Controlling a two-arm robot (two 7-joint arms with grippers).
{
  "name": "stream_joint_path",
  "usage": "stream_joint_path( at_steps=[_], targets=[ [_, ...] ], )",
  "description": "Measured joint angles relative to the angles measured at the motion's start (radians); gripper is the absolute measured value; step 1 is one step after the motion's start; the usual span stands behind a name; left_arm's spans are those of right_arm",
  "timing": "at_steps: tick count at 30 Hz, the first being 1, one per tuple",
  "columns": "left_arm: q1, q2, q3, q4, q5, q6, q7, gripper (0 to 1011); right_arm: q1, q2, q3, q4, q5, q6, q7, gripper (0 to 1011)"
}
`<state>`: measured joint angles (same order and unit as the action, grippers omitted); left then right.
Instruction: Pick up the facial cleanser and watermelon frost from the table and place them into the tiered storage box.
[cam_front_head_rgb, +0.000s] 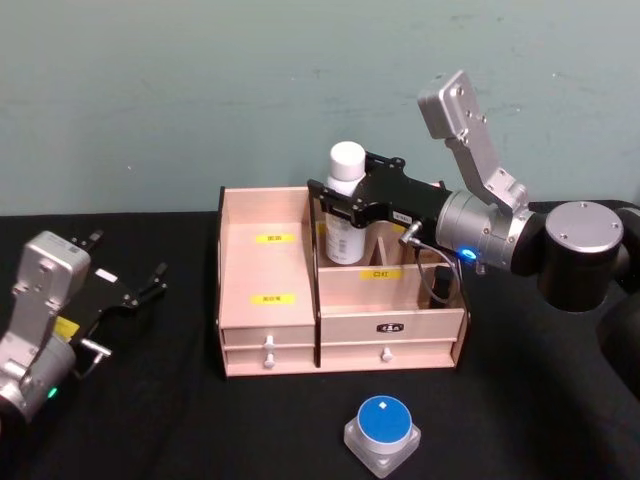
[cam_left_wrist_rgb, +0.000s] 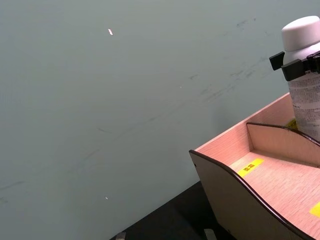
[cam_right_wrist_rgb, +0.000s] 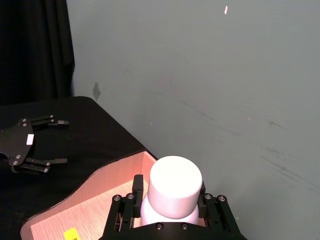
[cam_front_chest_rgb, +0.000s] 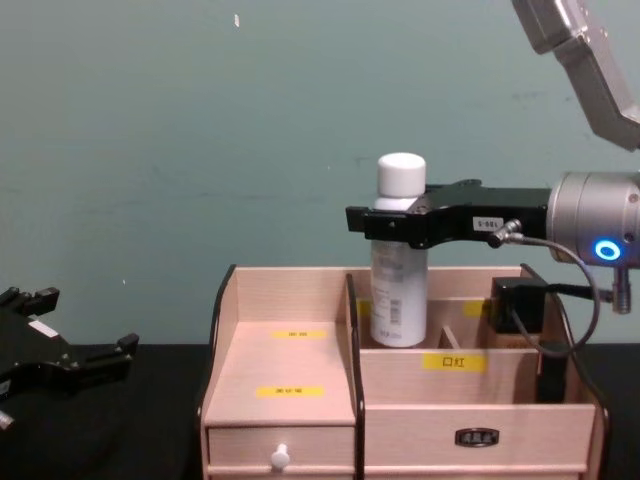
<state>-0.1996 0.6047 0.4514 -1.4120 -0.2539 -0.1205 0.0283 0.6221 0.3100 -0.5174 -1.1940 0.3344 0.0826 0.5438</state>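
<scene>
Right gripper (cam_front_head_rgb: 338, 200) clamped facial cleanser (cam_front_head_rgb: 346, 238) at twelve o'clock of tiered storage box (cam_front_head_rgb: 290, 335); release before seating risked toppling. Left gripper (cam_front_head_rgb: 127, 260) splayed, nine o'clock.

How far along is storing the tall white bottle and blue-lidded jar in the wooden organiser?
Done: nothing released yet. In hand: the right gripper is shut on the tall white cylindrical bottle, its base inside a rear compartment of the light wooden tiered organiser. Left: the squat clear blue-lidded jar, on the black table before the organiser. The left gripper hangs open at the organiser's left.
</scene>
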Motion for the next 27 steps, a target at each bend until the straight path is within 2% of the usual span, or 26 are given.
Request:
stream_joint_path(
  at_steps=[27],
  targets=[
    [0.000, 0.000, 0.000, 0.000, 0.000, 0.000, 0.000, 1010, 0.037, -0.038, -0.007, 0.129, 0.001, -0.053, 0.036, 600]
  ],
)
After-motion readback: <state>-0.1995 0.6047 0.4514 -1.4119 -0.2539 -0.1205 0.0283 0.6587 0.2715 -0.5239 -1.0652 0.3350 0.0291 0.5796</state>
